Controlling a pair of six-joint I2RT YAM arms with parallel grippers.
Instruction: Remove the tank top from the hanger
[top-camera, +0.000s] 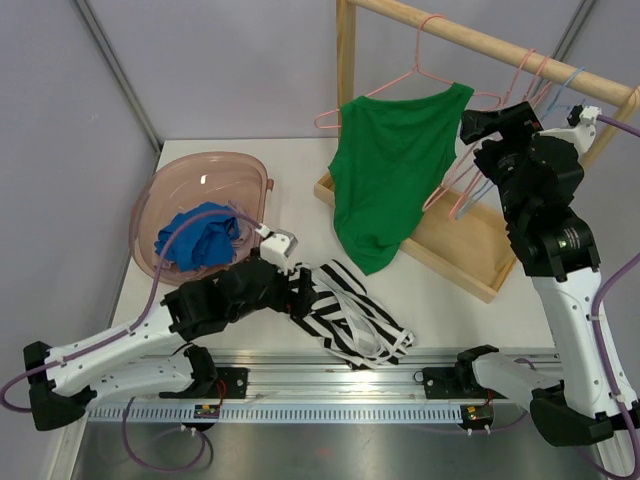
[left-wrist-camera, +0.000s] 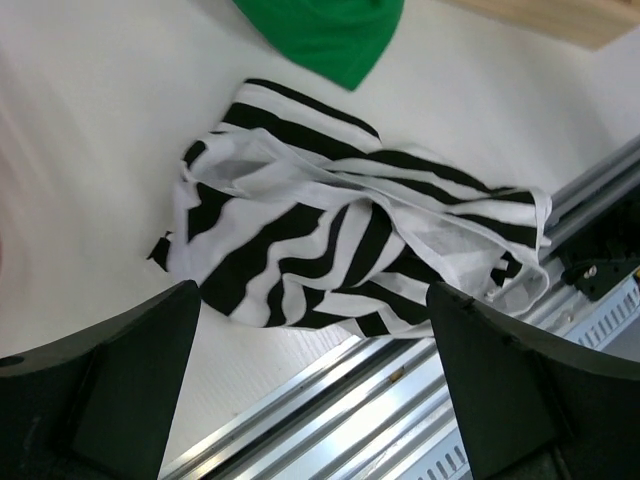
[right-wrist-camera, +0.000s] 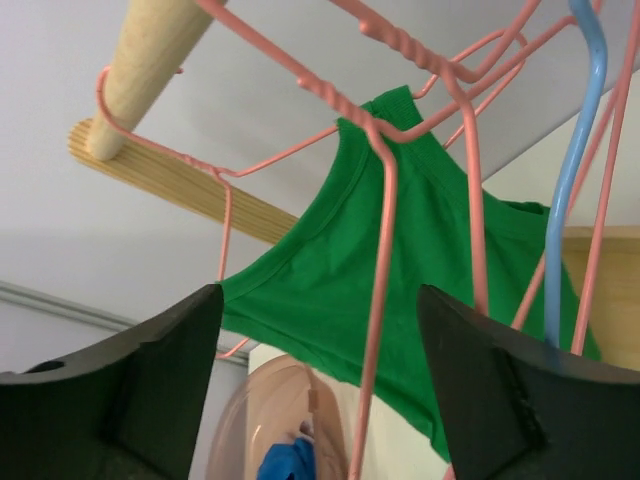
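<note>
- Your right gripper (top-camera: 472, 124) stands with its two black fingers wide apart. Nothing is clamped between them.
- In the right wrist view you see the thin pink wire hanger (right-wrist-camera: 382, 230) crossing the gap between these fingers, but the pads do not press on it.
- You have the right arm raised high and bent at the elbow, with the wrist turned toward the right strap of the green tank top (top-camera: 385, 170).
- You find the tank top on the pink hanger, under the round wooden rail (top-camera: 480, 42). It is soft, matte knit cloth with wide straps, and its rounded hem hangs low in front of the flat wooden base (top-camera: 470, 255).
- Beside it you see more pink hangers and a smooth blue hanger (right-wrist-camera: 570, 170).
- Your left gripper (top-camera: 300, 285) is also spread open and holds nothing.
- You have the left arm stretched low over the white table, with the fingers above a crumpled black-and-white striped garment (left-wrist-camera: 330, 250).
- At the far left a translucent pink basin (top-camera: 200, 165) holds a bunched blue cloth (top-camera: 200, 238).
</note>
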